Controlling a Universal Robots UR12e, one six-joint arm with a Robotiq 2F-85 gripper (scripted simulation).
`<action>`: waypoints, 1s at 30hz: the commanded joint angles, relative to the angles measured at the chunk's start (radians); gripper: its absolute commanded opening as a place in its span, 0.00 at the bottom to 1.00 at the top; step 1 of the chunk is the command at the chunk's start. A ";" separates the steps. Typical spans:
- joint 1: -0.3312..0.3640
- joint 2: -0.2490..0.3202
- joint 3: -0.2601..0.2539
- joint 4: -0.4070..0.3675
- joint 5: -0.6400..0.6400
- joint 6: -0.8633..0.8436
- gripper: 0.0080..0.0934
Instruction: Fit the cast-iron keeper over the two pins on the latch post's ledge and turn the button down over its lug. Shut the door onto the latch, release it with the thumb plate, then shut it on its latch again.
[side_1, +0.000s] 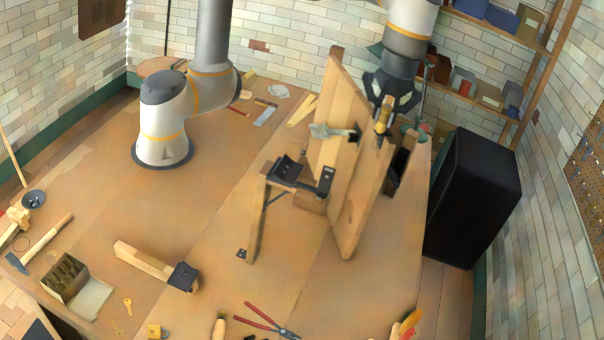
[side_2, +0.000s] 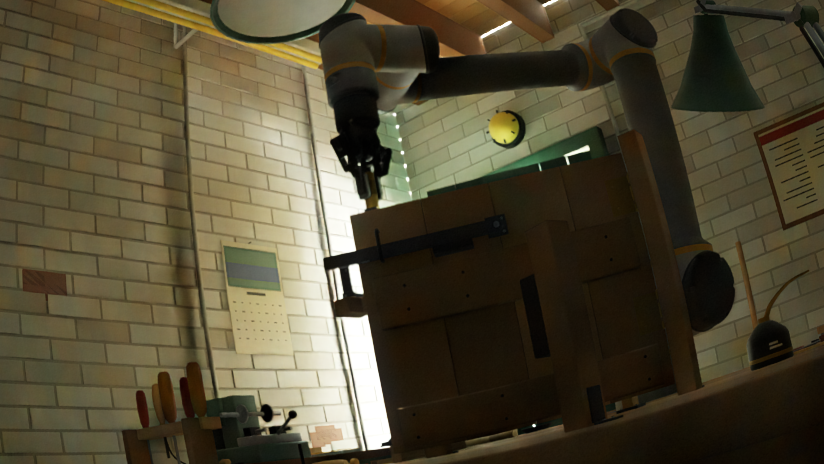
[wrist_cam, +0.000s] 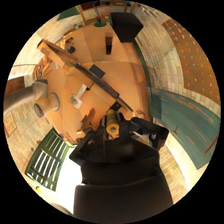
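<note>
The wooden door (side_1: 357, 165) stands partly open on the bench, its free edge swung out from the latch post (side_1: 260, 210). I grip the yellow peg handle (side_1: 382, 119) on the door's top edge in my closed gripper (side_1: 381, 131), which comes down from above. The black keeper (side_1: 285, 172) sits on the latch post's ledge. The door's grey thumb plate (side_1: 325, 131) faces the post, and the black latch bar (side_2: 415, 245) runs across the door's far face. I cannot tell how the button stands on the keeper's lug.
A black cabinet (side_1: 470, 197) stands close to the right of the door. A loose wooden block with a black plate (side_1: 160, 267), a small wooden box (side_1: 65, 277), a hammer (side_1: 40, 242) and pliers (side_1: 265, 322) lie along the bench's front.
</note>
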 joint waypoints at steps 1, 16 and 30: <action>-0.008 -0.008 0.006 0.001 0.000 -0.008 0.00; -0.129 -0.136 0.114 0.021 0.000 -0.129 0.00; -0.209 -0.225 0.179 0.045 0.000 -0.209 0.00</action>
